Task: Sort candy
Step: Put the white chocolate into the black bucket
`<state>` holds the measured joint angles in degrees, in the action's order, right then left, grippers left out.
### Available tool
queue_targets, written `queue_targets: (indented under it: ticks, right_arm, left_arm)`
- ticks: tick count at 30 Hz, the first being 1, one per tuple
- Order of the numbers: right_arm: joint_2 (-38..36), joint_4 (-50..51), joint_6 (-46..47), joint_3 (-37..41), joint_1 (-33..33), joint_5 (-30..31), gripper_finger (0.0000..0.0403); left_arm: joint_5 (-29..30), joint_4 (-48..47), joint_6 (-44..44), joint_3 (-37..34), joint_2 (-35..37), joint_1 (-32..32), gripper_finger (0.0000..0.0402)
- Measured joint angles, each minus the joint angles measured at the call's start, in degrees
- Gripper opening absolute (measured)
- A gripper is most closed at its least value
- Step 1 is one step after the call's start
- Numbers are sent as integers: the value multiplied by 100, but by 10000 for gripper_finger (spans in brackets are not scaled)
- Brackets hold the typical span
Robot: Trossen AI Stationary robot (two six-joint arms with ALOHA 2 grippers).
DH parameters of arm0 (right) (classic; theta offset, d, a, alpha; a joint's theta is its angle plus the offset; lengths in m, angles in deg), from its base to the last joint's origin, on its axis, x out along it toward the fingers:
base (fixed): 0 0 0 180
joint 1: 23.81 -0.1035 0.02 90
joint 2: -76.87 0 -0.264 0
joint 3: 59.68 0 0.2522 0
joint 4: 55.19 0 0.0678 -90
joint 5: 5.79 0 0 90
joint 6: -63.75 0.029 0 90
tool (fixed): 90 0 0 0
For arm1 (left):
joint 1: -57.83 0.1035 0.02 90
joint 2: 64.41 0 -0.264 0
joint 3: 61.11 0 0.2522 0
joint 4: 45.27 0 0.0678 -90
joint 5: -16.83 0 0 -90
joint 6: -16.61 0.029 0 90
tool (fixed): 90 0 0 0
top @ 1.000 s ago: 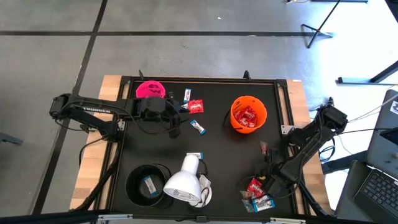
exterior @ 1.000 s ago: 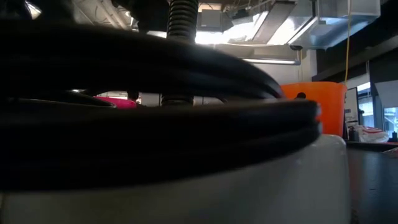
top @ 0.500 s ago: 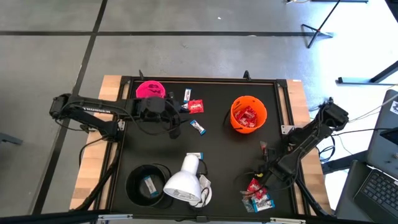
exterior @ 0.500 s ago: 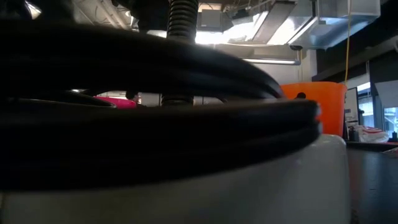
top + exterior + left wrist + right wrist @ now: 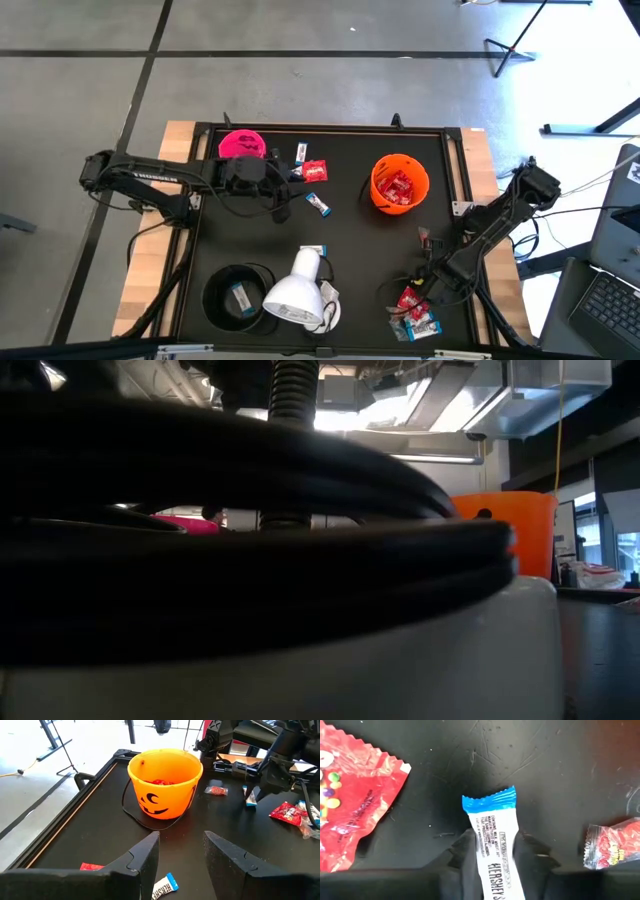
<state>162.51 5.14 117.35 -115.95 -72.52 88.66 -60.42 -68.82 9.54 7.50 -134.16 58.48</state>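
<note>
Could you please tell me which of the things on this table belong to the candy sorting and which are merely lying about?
Part of the job:
- white-and-blue wrapped bar, clamped in the right gripper
- red crinkly packets
- loose bar near the open left gripper
- orange plastic pumpkin bucket holding red packets
- round pink cup
- round black cup

Just lying about:
- white lamp head

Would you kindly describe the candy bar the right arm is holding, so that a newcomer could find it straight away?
Start at the orange pumpkin bucket and go to the table's near right corner, where the right claw is shut on a Hershey's bar, also visible hanging from that claw in the left wrist view. It is slim and white with blue crimped ends, unlike the red crinkly packets beside it.
</note>
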Motion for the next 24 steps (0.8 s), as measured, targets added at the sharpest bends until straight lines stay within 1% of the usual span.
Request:
queue_targets:
  ticks: [4, 7, 24]
  right_arm:
    - [-6, 9, 22, -16, 0, -6, 72]
    - [-4, 18, 28, -65, 0, -21, 55]
    - [0, -29, 164, -166, 0, -51, 50]
  left_arm:
    - [2, 2, -2, 0, 0, 0, 144]
    - [1, 2, -2, 0, 0, 0, 144]
    - [4, 2, -15, 0, 0, 0, 144]
